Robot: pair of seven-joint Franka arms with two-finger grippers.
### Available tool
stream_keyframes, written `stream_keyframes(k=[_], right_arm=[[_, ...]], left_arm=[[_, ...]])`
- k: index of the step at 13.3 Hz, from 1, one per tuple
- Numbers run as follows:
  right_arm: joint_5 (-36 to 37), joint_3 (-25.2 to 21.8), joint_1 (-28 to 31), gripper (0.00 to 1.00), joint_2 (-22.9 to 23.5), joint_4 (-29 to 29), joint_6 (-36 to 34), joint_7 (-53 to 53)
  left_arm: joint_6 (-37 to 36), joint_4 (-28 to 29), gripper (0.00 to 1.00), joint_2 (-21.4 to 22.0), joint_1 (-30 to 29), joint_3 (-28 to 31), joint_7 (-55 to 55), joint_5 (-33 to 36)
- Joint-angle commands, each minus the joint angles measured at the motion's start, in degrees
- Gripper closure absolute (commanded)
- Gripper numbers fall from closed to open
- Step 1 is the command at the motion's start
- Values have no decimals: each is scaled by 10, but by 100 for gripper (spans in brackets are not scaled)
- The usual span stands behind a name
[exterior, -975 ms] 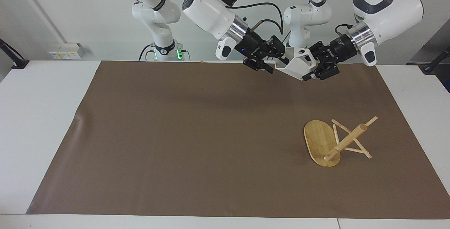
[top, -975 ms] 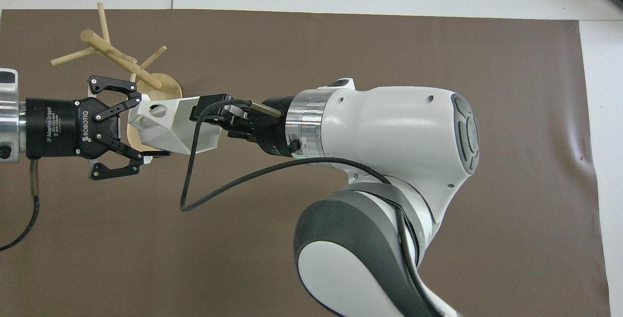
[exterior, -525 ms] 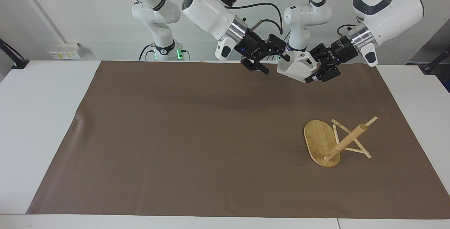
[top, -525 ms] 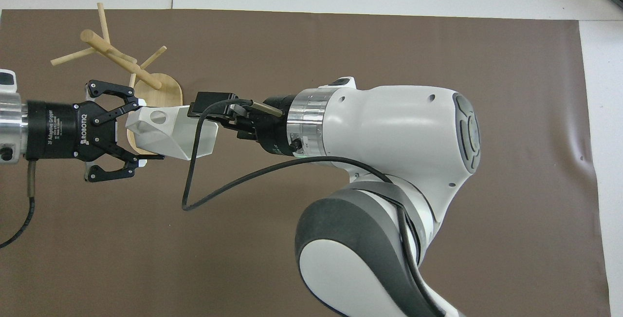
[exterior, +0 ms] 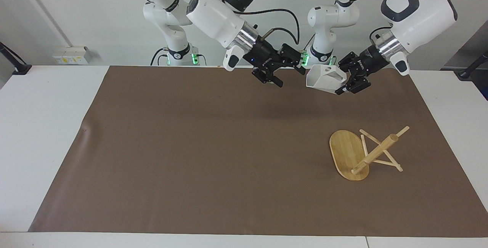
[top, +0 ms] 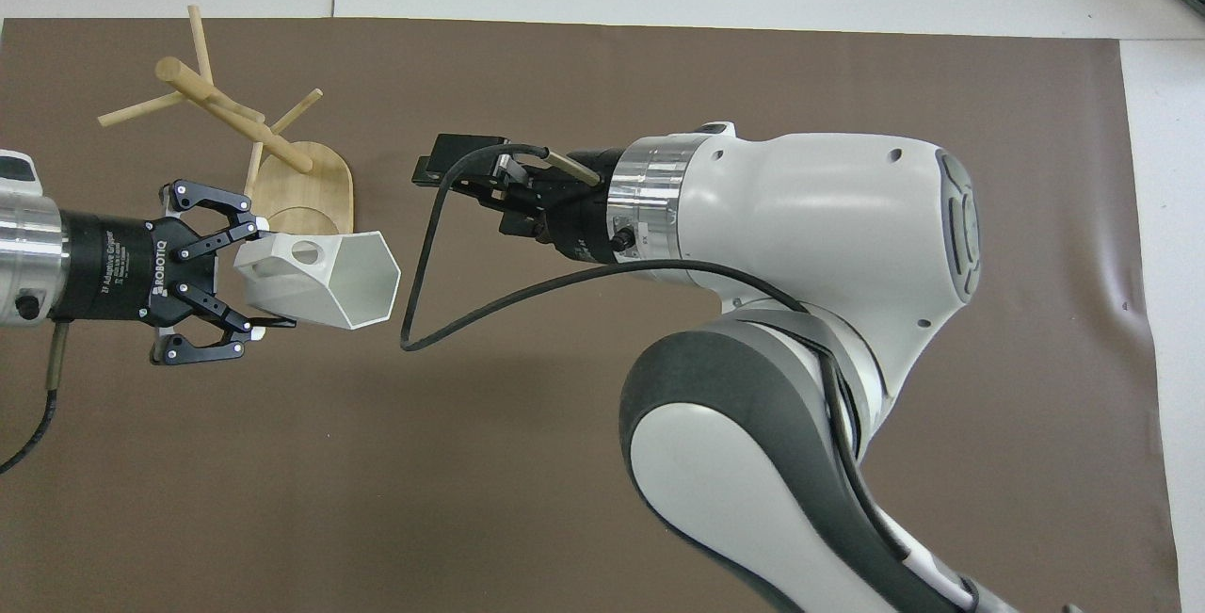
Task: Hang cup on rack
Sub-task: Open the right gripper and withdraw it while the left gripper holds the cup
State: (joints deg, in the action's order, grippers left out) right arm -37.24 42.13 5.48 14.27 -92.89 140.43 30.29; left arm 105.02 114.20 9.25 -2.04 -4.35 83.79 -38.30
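The white faceted cup (exterior: 324,79) (top: 329,279) hangs on its side in the air over the mat's edge nearest the robots, its hexagonal mouth turned toward the right arm. My left gripper (exterior: 342,80) (top: 264,272) is shut on the cup's base end, by the pierced handle. My right gripper (exterior: 292,78) (top: 471,175) hovers beside the cup's mouth, open, holding nothing and a short gap away from it. The bamboo rack (exterior: 375,152) (top: 235,119) stands upright toward the left arm's end of the table, its oval base (exterior: 345,154) (top: 311,189) flat on the mat and its post rising.
A brown mat (exterior: 213,156) covers most of the white table (exterior: 45,126). The right arm's big white forearm (top: 800,246) hides much of the mat's middle in the overhead view.
My right gripper has opened, let go of the cup and drawn back toward its own side. The left gripper keeps the cup and has swung it away and slightly down.
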Motion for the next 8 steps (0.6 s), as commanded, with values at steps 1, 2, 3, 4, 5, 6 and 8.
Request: stream_keyframes(k=[1,2,3,4,5,6,8], right_arm=[[-4,-34,5,0,-5,7,-37,-21],[-4,-48,5,0,-8,8,-51,-31],[-4,-67,5,0,-12,9,-71,-43],[-3,-84,5,0,-14,10,-87,-56],[-3,-99,5,0,-15,9,-101,-66],[-2,-115,5,0,-19,9,-116,-75],[24,-152,6,0,-23,9,-161,-101]], left_arm=[[70,28,100,14,-2,-1,121,36],[113,43,100,15,3,-1,158,38],[140,47,100,13,5,-2,179,38],[158,49,100,8,5,-2,186,38],[170,52,100,4,5,-2,198,38],[180,55,100,1,6,-2,211,38],[214,57,100,-26,14,-3,247,38]])
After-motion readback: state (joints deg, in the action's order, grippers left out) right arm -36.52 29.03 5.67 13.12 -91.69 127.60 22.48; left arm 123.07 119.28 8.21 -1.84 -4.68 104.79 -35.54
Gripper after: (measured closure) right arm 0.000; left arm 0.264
